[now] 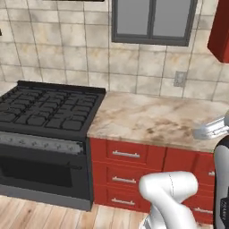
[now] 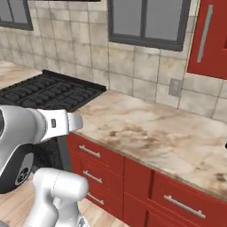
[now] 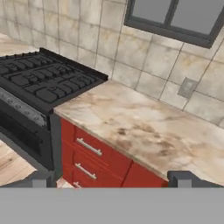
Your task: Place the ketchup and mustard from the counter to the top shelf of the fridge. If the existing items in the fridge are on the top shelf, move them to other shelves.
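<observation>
Facing a marbled beige worktop (image 1: 152, 118) from the kitchen floor, the white arm holds its claw (image 3: 111, 180) spread wide, gripping nothing; the two dark fingertips (image 3: 40, 179) stand far apart at the bottom of the hand view, their lower parts cut off. No ketchup or mustard bottle and no fridge can be made out from this position, so where they stand cannot be told. The worktop runs off the right edge of both base views, hiding whatever lies farther along it. A small dark speck at the right edge of the right base view is too cropped to identify. Below the stone slab sit red drawer fronts (image 2: 97, 157) with silver bar handles. To the left, touching the worktop's end, stands a black gas stove (image 1: 47, 109) with grates on top and an oven door below. Beige wall tiles (image 1: 67, 53) rise behind, carrying a grey outlet plate (image 3: 187, 87) and a dark-framed window (image 1: 152, 22), cropped at the top. A red wall cabinet (image 2: 208, 37) hangs at upper right. Pale wooden flooring (image 1: 40, 214) lies underneath.
</observation>
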Available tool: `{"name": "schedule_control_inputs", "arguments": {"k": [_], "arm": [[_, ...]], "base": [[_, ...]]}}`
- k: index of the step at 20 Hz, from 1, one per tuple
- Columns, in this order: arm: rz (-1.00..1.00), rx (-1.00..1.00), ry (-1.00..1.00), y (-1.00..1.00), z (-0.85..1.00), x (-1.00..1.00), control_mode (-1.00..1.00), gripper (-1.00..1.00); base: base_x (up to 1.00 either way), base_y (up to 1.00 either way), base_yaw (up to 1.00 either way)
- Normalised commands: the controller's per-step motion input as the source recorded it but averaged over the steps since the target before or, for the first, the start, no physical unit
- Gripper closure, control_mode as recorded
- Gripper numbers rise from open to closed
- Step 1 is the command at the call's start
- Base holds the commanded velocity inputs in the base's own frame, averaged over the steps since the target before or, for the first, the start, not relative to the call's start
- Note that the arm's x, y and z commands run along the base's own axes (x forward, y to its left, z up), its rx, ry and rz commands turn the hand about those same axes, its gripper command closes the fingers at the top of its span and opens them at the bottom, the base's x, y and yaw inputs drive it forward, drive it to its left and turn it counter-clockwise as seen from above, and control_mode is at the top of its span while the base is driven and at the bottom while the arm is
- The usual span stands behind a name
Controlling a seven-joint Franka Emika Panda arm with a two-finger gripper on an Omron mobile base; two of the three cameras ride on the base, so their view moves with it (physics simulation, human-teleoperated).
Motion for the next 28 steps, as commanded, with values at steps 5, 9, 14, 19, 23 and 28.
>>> {"name": "schedule_control_inputs", "arguments": {"k": [5, 9, 14, 19, 23, 28], "arm": [[0.00, 0.00, 0.00, 0.00, 0.00, 0.00, 1.00, -1.00], [0.00, 0.00, 0.00, 0.00, 0.00, 0.00, 1.00, -1.00], [0.00, 0.00, 0.00, 0.00, 0.00, 0.00, 1.00, -1.00], [0.00, 0.00, 0.00, 0.00, 0.00, 0.00, 1.00, -1.00], [0.00, 0.00, 0.00, 0.00, 0.00, 0.00, 1.00, -1.00], [0.00, 0.00, 0.00, 0.00, 0.00, 0.00, 1.00, -1.00]], "base": [[0.00, 0.03, 1.00], [0.00, 0.00, 1.00], [0.07, 0.01, 0.98], [0.54, 0.00, 0.86], [0.81, 0.00, 0.79], [0.99, -0.13, 0.73]]}}
